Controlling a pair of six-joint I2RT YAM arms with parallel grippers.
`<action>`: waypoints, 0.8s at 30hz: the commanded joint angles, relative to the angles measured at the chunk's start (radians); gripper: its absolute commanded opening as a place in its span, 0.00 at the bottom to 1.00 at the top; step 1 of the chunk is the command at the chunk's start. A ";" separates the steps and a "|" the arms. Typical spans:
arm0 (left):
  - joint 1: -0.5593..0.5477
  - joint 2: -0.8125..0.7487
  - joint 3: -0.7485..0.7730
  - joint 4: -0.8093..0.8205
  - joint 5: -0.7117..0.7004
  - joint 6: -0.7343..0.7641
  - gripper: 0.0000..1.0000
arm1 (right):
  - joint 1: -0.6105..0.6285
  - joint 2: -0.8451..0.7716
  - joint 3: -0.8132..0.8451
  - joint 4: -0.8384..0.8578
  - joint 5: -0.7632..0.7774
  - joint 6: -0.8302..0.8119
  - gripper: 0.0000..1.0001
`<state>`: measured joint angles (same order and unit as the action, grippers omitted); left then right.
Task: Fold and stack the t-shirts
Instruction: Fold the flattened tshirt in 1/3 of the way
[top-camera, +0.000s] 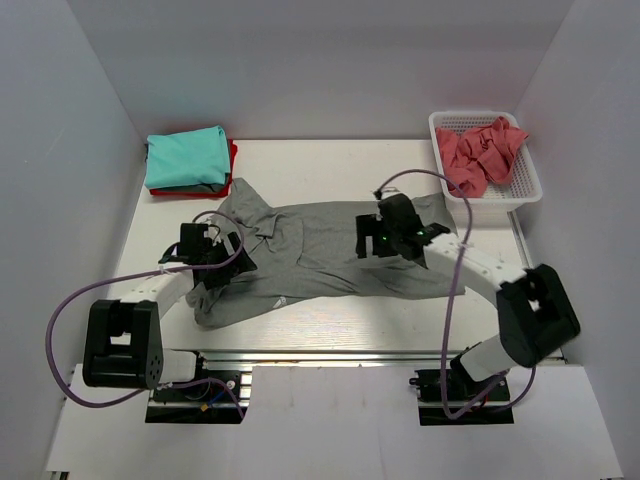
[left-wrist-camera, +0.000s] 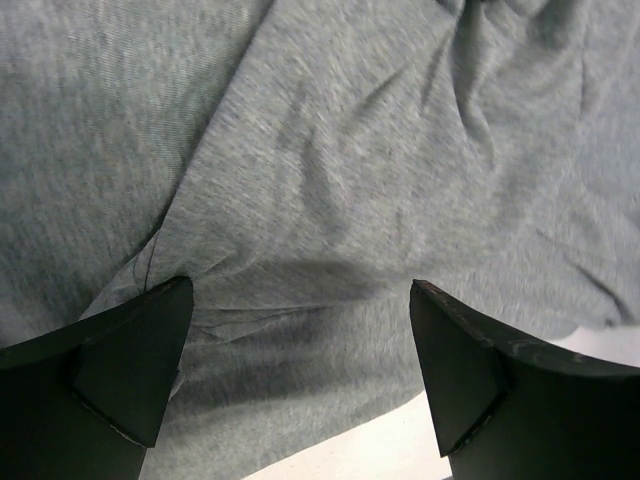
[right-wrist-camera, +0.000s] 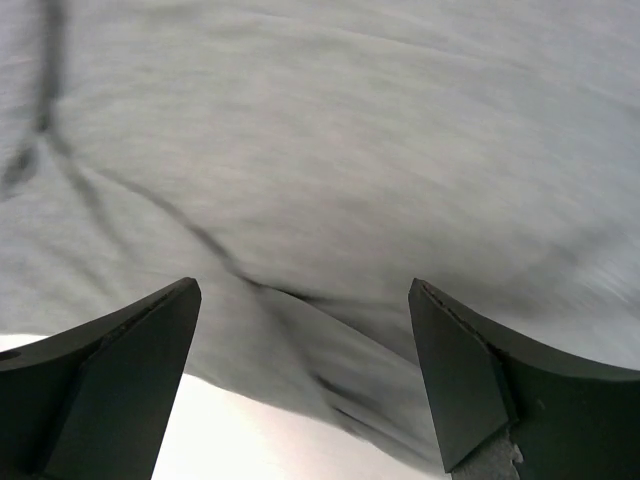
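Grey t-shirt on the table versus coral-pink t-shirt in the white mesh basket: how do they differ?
The grey t-shirt lies spread out, wrinkled, on the white table; the coral-pink t-shirt sits bunched in the white mesh basket at the far right. The left gripper and right gripper, both open, hang over the grey one; neither is near the pink one. Neither shirt is folded.

T-shirt (top-camera: 320, 252) lies centre, stack (top-camera: 187, 160) behind-left, basket (top-camera: 500, 203) behind-right.

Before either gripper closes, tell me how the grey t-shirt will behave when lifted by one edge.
Probably floppy: the grey t-shirt lies wrinkled on the table, so it should sag from any pinch. Likely light, since the cloth looks thin. Its loose folds may bunch when pushed.
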<state>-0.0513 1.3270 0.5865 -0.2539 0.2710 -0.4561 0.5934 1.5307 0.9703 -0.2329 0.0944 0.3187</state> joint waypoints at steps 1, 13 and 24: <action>0.007 -0.012 0.009 -0.113 -0.136 -0.062 1.00 | -0.039 -0.099 -0.108 0.037 0.140 0.086 0.90; 0.016 0.044 0.096 -0.223 -0.231 -0.102 1.00 | -0.299 -0.007 -0.257 -0.020 0.085 0.321 0.90; 0.016 0.031 0.133 -0.383 -0.280 -0.154 1.00 | -0.458 -0.242 -0.542 -0.209 0.018 0.634 0.90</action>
<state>-0.0410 1.3869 0.7139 -0.5526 0.0261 -0.5930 0.1467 1.2686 0.5423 -0.1947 0.1425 0.8635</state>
